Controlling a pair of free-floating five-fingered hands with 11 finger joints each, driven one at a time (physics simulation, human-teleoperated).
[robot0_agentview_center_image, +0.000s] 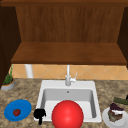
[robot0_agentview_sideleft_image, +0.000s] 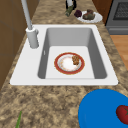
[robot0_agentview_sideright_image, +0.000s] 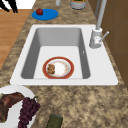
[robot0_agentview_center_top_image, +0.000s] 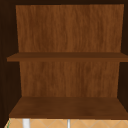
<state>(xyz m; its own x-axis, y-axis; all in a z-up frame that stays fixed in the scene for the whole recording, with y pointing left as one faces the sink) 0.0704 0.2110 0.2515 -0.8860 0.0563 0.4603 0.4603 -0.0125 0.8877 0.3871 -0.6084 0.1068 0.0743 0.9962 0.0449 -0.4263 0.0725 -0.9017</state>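
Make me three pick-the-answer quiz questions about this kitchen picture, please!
1. Where is the tomato?
A. on the blue plate
B. in the sink
C. on the shelf

2. What colour is the rim of the plate in the sink?
A. green
B. red
C. yellow

3. How is the left hand?
A. holding the tomato
B. holding nothing
C. gripping the tap

Answers:
1 A: the tomato sits on the blue plate.
2 B: both side views show a red rim.
3 B: the hand hangs at the sink's front left corner, with nothing in its grasp.
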